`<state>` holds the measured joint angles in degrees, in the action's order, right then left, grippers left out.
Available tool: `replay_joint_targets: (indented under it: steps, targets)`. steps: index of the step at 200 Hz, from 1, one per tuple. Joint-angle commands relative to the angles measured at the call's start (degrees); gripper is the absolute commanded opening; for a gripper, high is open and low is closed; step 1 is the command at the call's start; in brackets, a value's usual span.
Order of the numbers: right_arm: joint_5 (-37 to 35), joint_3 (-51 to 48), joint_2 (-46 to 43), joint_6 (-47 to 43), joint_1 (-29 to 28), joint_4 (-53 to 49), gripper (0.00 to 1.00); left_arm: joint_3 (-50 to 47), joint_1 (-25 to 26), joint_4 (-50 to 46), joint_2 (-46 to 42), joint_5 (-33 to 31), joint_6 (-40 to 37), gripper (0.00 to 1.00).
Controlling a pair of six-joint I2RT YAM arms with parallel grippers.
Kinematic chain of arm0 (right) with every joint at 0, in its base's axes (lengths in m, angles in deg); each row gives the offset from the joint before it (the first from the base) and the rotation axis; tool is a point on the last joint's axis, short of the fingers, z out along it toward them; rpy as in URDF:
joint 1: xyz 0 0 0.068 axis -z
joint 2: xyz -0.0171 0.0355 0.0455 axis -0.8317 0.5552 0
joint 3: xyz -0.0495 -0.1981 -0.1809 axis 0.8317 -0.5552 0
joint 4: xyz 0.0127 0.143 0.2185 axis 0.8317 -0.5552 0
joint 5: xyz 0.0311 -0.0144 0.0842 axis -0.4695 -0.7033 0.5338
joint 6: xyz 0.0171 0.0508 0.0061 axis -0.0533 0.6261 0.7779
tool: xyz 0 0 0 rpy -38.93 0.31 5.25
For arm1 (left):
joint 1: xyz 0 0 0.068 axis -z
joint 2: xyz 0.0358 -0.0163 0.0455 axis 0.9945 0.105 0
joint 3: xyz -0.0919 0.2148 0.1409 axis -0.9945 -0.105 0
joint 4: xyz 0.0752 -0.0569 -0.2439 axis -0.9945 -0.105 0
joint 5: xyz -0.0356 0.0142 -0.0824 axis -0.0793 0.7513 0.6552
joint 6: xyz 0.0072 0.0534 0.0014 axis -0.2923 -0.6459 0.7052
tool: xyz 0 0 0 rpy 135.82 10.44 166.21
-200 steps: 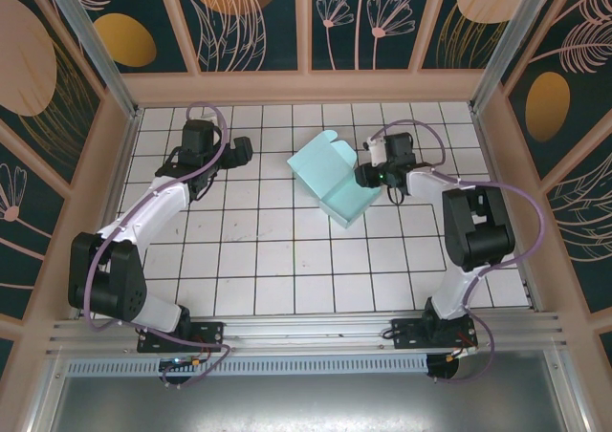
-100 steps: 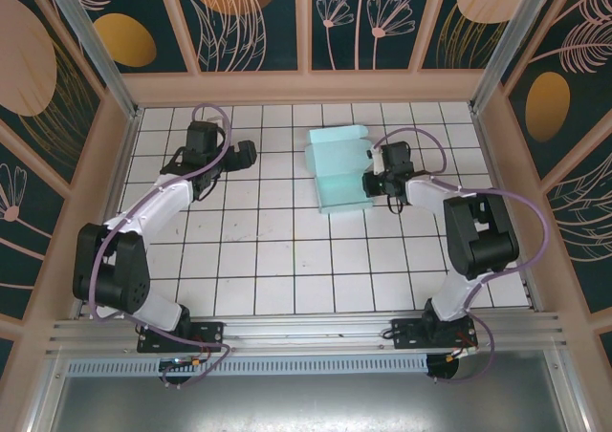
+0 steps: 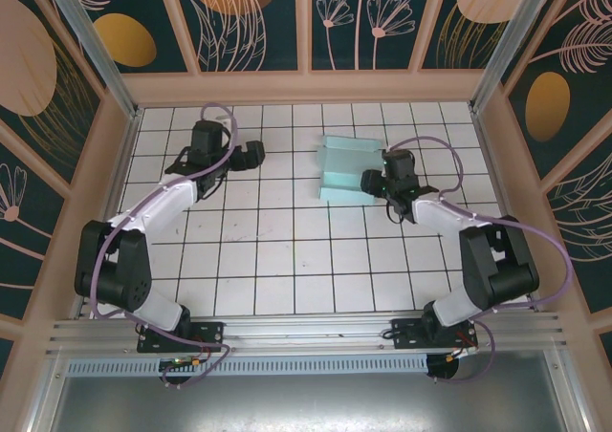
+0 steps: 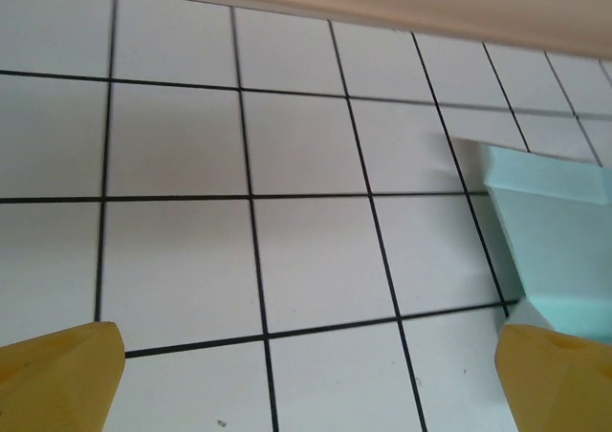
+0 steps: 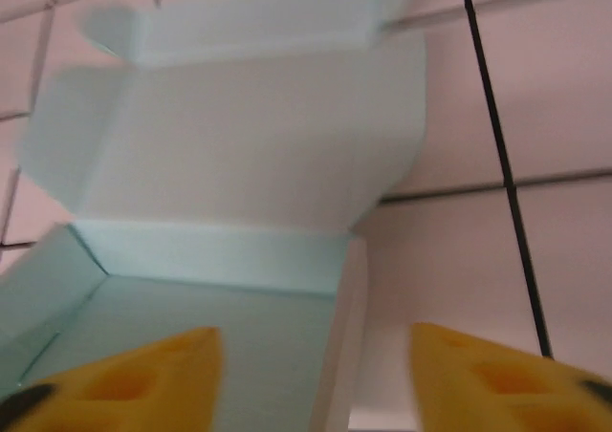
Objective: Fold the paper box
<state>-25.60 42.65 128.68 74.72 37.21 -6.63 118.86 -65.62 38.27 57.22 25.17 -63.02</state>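
— The paper box [image 3: 346, 169], from above, sits far-centre on your counter [image 3: 277, 260]. Your right claw [image 3: 370, 181] is at its right edge, your left claw [image 3: 251, 153] well off to its left.
— And the wrists?
— Left wrist: your fingers [image 4: 57, 375] spread wide, released, box at the right. Right wrist: fingers [image 5: 124, 375] apart, released, the box's side wall between them.

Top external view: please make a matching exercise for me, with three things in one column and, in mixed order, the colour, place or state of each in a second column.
Things:
1. paper box
2. left gripper
3. right gripper

Descriptions:
A. open, at the box's right edge
B. open, apart from the box, to its left
C. pale mint card

Pairs: 1-C, 2-B, 3-A
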Motion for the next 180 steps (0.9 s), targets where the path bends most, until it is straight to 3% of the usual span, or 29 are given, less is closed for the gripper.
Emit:
replay_joint_targets:
  steps: [1,23,45,74,110,180]
  targets:
    - [1.15,-1.10,-4.07,-0.73,1.52,7.18,0.67,4.05,4.29,-2.61,2.90,-0.33,-3.67,0.99]
    - [1.20,-1.29,-5.95,-1.82,2.07,8.83,0.73,8.55,4.79,-5.47,9.20,9.41,0.55,0.95]
    - [3.16,-1.11,-6.38,-2.31,2.34,8.76,0.74,14.27,6.29,-8.63,16.78,13.03,3.41,0.89]
    - [5.60,-1.11,-5.19,-1.98,2.24,6.17,0.74,19.29,7.14,-10.07,21.67,13.93,5.27,0.89]
    - [3.44,-4.35,-3.41,-0.89,-0.04,3.10,0.74,22.67,7.22,-10.88,23.44,13.94,5.87,0.89]
    - [2.61,-11.01,-3.21,3.60,-3.99,5.48,0.74,30.38,9.88,-14.20,29.39,14.69,5.90,0.87]
